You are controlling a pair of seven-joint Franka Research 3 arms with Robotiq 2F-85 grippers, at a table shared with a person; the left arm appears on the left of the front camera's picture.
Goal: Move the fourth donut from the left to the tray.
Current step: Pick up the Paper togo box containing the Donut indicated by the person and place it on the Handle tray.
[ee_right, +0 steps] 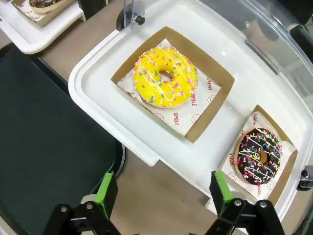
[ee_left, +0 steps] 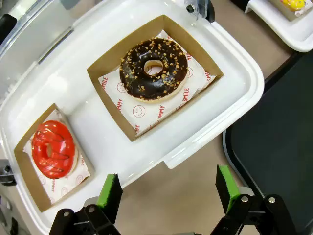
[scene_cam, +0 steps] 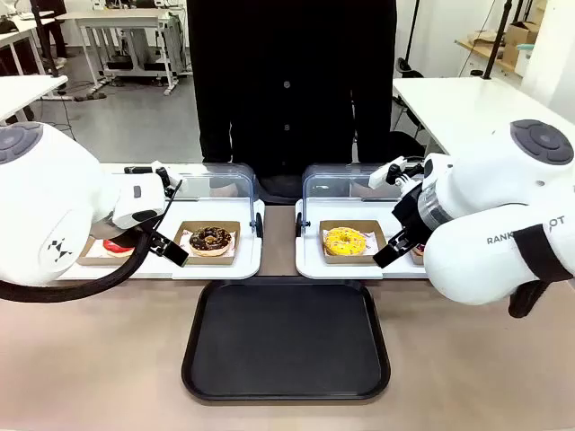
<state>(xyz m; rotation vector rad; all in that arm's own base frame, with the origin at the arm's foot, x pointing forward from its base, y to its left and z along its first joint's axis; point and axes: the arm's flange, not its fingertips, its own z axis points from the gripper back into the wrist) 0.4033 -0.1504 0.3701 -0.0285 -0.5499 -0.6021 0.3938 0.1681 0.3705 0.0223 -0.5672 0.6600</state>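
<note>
The left arm [scene_cam: 45, 215] is a fat, glossy white shell with a round grey cap on top and a small black emblem on its side. A thick black cable [scene_cam: 90, 285] loops beneath it. The right arm [scene_cam: 490, 233] matches, its grey lettering partly covered by a black strap [scene_cam: 544, 256]. The left gripper [ee_left: 167, 188] and the right gripper [ee_right: 163, 193] have black linkage fingers with silver pivot bolts and bright green pads [ee_left: 108, 190]. The person [scene_cam: 287, 90] opposite wears a black garment with dark buttons down the front.
</note>
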